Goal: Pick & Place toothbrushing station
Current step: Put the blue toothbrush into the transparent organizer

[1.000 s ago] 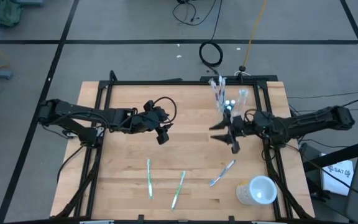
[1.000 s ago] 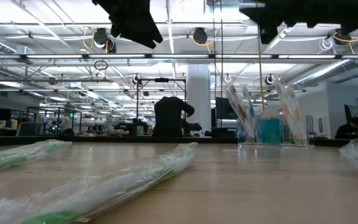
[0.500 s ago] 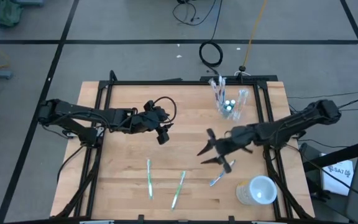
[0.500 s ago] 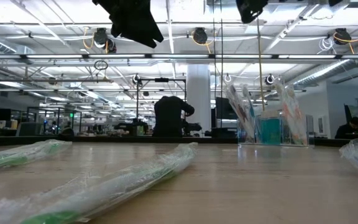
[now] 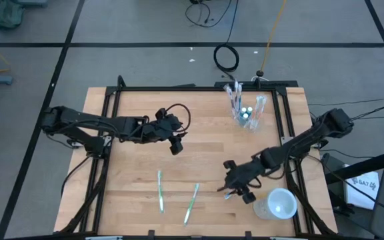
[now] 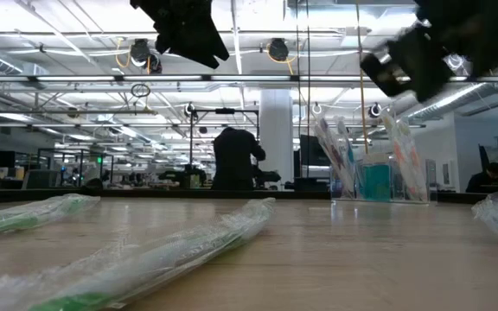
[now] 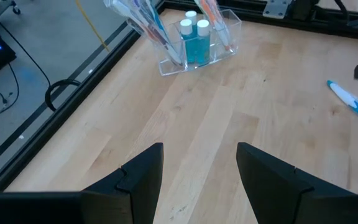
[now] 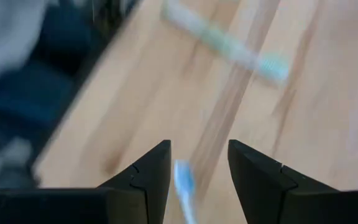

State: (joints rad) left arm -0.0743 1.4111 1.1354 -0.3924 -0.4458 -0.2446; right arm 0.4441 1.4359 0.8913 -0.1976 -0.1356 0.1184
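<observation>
Since a second ago the right tool [image 5: 235, 187] has swung from beside the clear tumbler [image 5: 247, 115] at the table's [image 5: 199, 140] 1 o'clock edge down toward 5 o'clock. It now hovers over a loose blue toothbrush [image 8: 184, 186], fingers parted and gripping nothing. A large whitish cup [image 5: 277, 204] lies just beside it, toward 4 o'clock. Two wrapped green toothbrushes [image 5: 160, 191] rest near 6 o'clock, well apart from the tumbler with its brushes and blue tubes [image 7: 195, 43]. At centre, the left tool [image 5: 175, 143] waits, open and empty.
</observation>
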